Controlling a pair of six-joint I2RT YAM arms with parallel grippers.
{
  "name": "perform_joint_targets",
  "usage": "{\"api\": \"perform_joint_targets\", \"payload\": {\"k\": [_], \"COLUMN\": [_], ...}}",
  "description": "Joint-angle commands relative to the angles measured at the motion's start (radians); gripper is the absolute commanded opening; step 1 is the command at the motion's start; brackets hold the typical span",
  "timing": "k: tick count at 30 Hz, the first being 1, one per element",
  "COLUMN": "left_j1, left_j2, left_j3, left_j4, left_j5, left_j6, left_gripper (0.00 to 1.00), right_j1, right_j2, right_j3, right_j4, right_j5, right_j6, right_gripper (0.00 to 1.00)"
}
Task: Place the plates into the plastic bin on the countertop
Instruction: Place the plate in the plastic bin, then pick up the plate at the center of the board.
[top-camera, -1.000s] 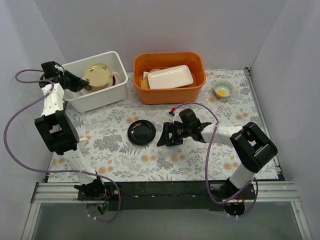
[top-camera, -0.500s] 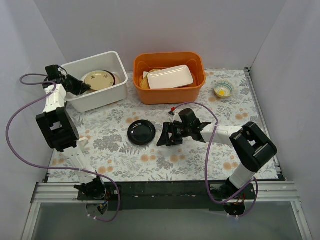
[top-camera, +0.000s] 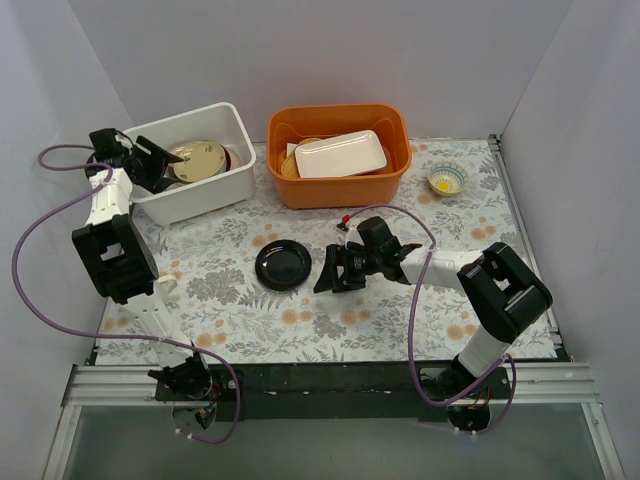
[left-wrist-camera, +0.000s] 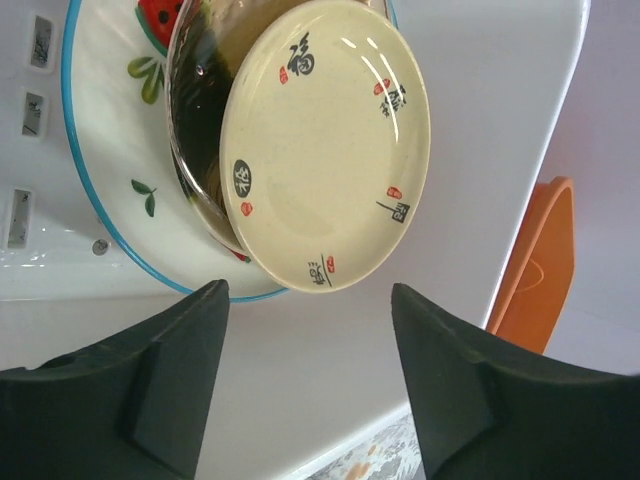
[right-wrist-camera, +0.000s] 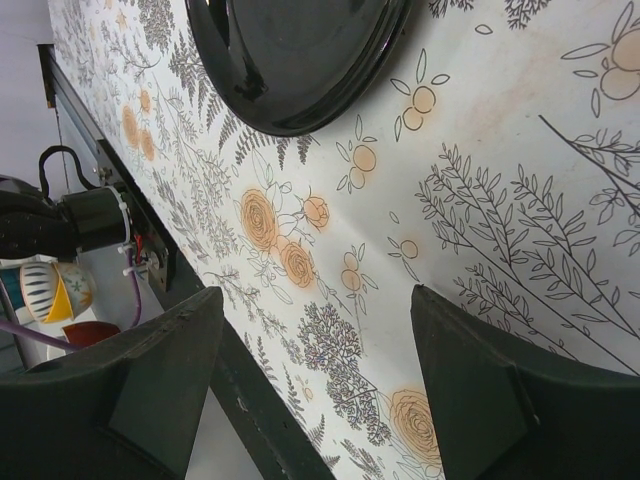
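The right end effector, wide open and empty, sits just beside a black plate on the counter. Farther back, the left end effector hangs open, empty, over the white bin, where a cream plate tops others.

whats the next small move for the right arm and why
Probably wait for the left gripper to come over, keeping the right gripper still beside the round glossy black plate. Its jaws stand open and empty, just short of that plate, which lies on the fern-printed countertop, outside the white plastic bin.
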Motion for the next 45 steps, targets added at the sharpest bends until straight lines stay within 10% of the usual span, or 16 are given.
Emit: {"api": "perform_joint_targets", "payload": {"k": [1,20,45], "left_j1": [0.003,-0.066,-0.464], "left_j2": [-0.067,-0.383,-0.768], "left_j3": [-0.007,-0.149,-0.902], "left_j4": [-0.038,0.0,0.005], "left_j5": [-0.006,0.074,-0.102], "left_j6": [0.014,0.056,0.041], "left_gripper": [0.68,0.81,0.9], "right_j1": [-0.002,-0.002,-0.001], "right_j2": [0.007,-0.014,-0.022], "right_j3": [0.036,0.017,0.01], "right_j4": [0.002,0.026,0.04], "right_j5": [-0.007,-0.007,-0.008], "right_j6": [-0.019,-0.001,0.01], "right_gripper": [0.83,0.83,0.84]}}
